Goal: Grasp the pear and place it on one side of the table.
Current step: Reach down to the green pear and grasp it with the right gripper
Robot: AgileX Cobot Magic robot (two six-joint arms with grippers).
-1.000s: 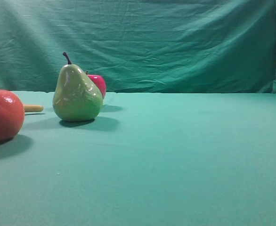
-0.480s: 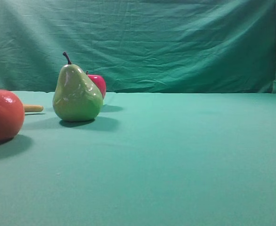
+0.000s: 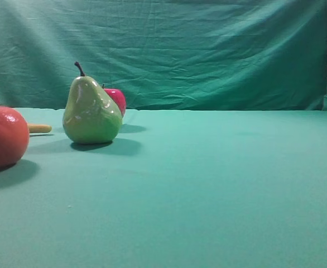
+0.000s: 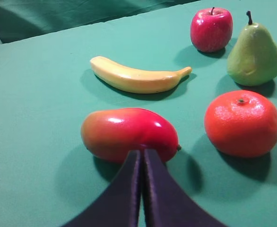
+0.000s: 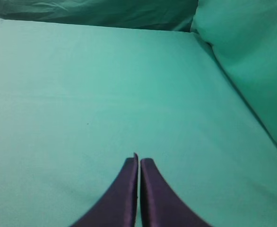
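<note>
The yellow-green pear (image 3: pixel 91 111) stands upright on the teal table (image 3: pixel 208 184) at the left, with a dark stem. It also shows in the left wrist view (image 4: pixel 254 54) at the far right, away from my left gripper (image 4: pixel 142 153). My left gripper is shut and empty, its tips in front of a red mango (image 4: pixel 128 134). My right gripper (image 5: pixel 138 161) is shut and empty over bare cloth, with no fruit near it. Neither gripper shows in the exterior view.
A red apple (image 3: pixel 116 99) sits just behind the pear, also in the left wrist view (image 4: pixel 211 29). A large orange-red round fruit (image 3: pixel 3 136) is at the left edge (image 4: pixel 242 124). A banana (image 4: pixel 137 78) lies behind the mango. The green backdrop (image 3: pixel 197 50) rises behind the table.
</note>
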